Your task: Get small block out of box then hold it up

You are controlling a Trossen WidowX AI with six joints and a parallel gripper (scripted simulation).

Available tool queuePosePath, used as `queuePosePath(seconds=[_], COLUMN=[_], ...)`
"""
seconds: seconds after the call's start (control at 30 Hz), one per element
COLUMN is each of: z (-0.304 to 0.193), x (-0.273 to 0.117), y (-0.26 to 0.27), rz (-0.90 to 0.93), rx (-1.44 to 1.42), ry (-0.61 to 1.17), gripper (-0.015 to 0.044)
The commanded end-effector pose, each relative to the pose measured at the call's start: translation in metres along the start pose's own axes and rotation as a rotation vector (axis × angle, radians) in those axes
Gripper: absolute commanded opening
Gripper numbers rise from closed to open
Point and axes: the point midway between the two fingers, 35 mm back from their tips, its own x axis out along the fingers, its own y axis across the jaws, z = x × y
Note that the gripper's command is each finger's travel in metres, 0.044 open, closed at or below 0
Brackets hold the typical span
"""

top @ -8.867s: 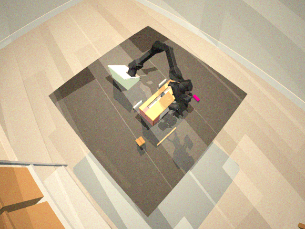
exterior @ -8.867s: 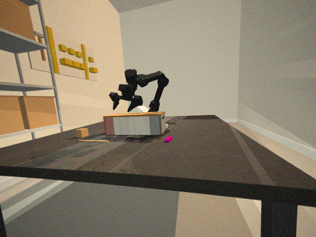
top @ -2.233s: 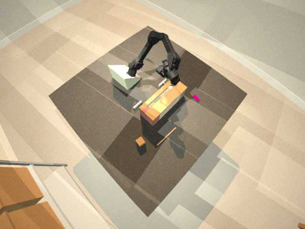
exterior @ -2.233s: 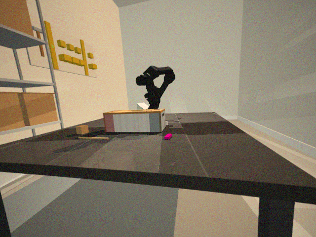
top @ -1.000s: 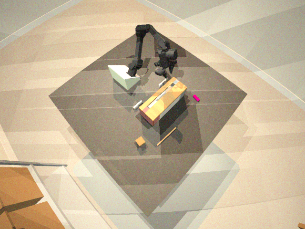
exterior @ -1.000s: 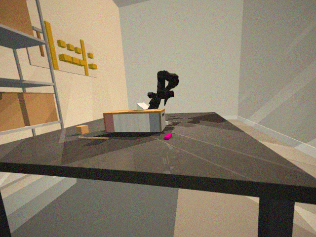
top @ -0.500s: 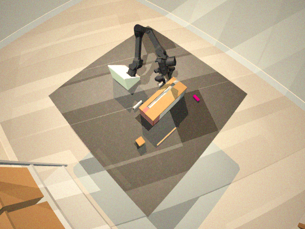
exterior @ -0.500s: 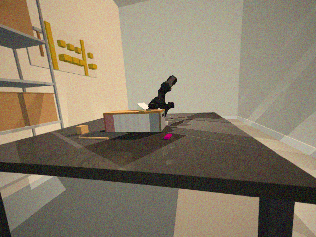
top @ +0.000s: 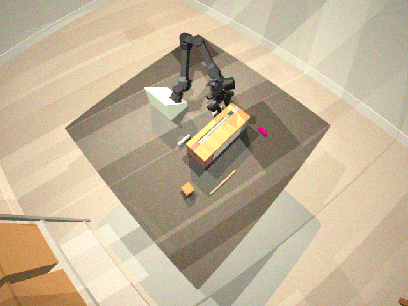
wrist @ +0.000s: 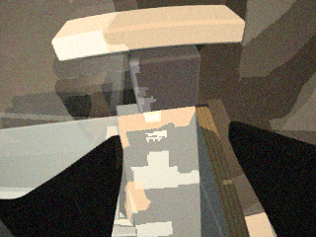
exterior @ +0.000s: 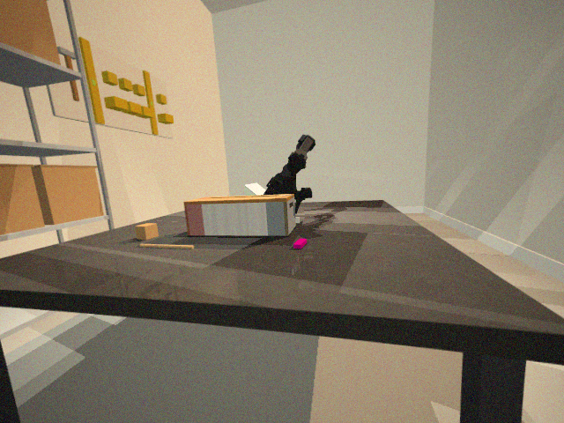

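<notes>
The box point(top: 227, 133) point(exterior: 234, 219) point(wrist: 224, 173) stands upright, with an orange top and a long slot in it. My gripper point(top: 222, 105) point(wrist: 176, 136) is open and empty, low at the box's back side near its right end; in the wrist view a pale grey part of the box shows between and beyond the fingers. In the exterior view the fingers show just past the box's right end. A small magenta block point(top: 262, 131) point(exterior: 300, 243) lies on the table off the box's right end. I cannot make out a block inside the box.
A pale bar point(top: 215, 113) point(wrist: 153, 30) with a grey piece point(wrist: 168, 81) is beside the box near the gripper. Another white bar point(top: 183, 139) lies left. An orange cube point(top: 187, 189) point(exterior: 146, 231), a thin stick point(top: 222, 182) point(exterior: 166, 246) and a pale green wedge point(top: 164, 106) are on the table.
</notes>
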Motion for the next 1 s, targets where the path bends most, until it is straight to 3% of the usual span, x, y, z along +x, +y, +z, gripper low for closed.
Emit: queuePosePath(seconds=[0.0,0.7,0.97], z=[0.007,0.021,0.021], x=[0.010,0.033,0.033], y=[0.004,0.003,0.003], rz=[0.012,0.007,0.007], rx=[0.012,0.014,0.014], ry=[-0.014,-0.010,-0.010], gripper=[0.0285,0.0285,0.0075])
